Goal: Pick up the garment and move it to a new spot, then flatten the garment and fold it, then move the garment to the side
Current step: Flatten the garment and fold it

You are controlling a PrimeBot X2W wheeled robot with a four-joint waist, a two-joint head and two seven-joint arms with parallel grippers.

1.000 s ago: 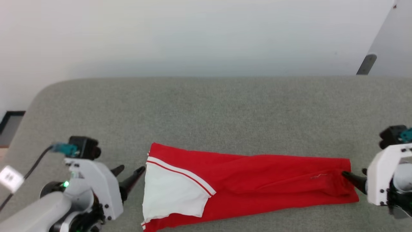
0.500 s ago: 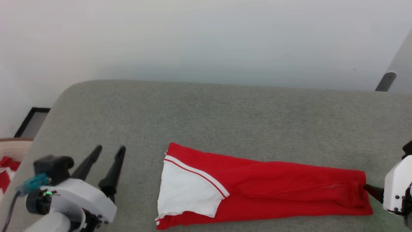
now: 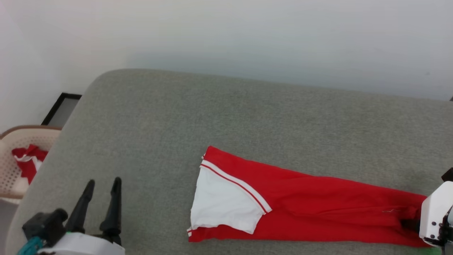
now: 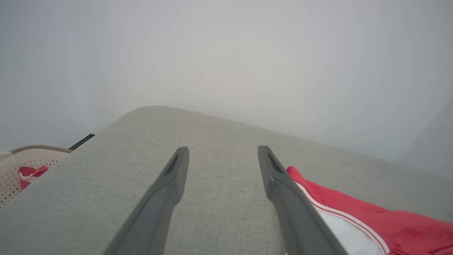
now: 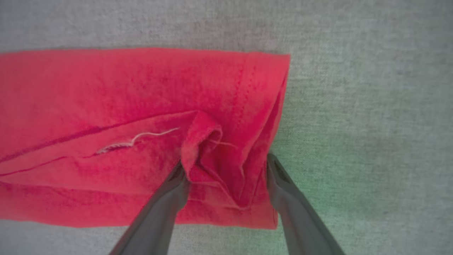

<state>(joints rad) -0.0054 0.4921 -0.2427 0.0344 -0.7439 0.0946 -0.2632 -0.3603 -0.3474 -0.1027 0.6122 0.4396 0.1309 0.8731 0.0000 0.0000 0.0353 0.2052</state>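
Bare cushion point(image 3: 212, 117) beyond and left of the red jersey point(image 3: 318, 209); left gripper point(image 3: 103, 181) hovers there, wide; right gripper point(image 5: 224, 162), wide too, straddles the hem.

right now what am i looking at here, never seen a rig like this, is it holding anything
It's a two-armed robot. The wide picture comes from its head camera; the other two look along each gripper's dark fingers from the wrists. A red and white garment lies folded long on a grey cushion. The left gripper is open over bare cushion. The right gripper is open too, fingers either side of a bunched fold at the garment's red end. Nothing is held.
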